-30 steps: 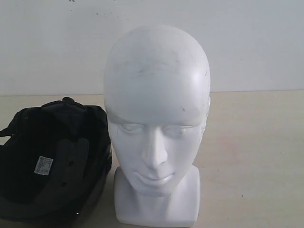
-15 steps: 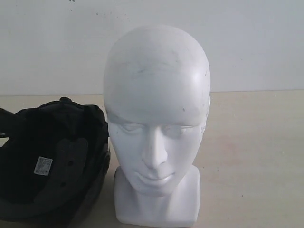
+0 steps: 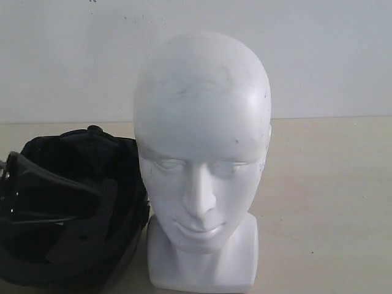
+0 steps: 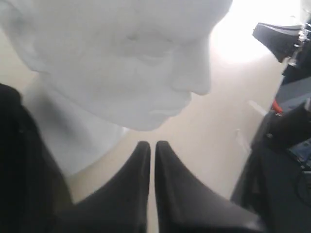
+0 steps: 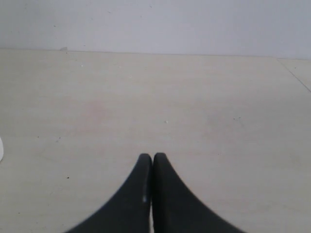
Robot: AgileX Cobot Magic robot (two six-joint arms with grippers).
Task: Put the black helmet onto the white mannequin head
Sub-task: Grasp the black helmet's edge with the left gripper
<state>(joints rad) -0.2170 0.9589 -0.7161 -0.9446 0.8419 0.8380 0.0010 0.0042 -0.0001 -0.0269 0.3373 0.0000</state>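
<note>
- I'm seeing the helmet (image 3: 67, 214) lying lining-up, just beside the mannequin head (image 3: 202, 153), on its left; the table (image 3: 324, 196) is giving room on the right.
- The wrist views are showing the tools: left gripper (image 4: 152, 144) pinched nearly together, empty, near the chin; right gripper (image 5: 152, 156) closed, empty.

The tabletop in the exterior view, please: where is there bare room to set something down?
The widest bare patch is the pale tabletop right of the glossy white mannequin head, running back to the white wall. A narrow strip lies behind the matte black helmet. Left of the head is crowded: the helmet sits close beside it.
</note>
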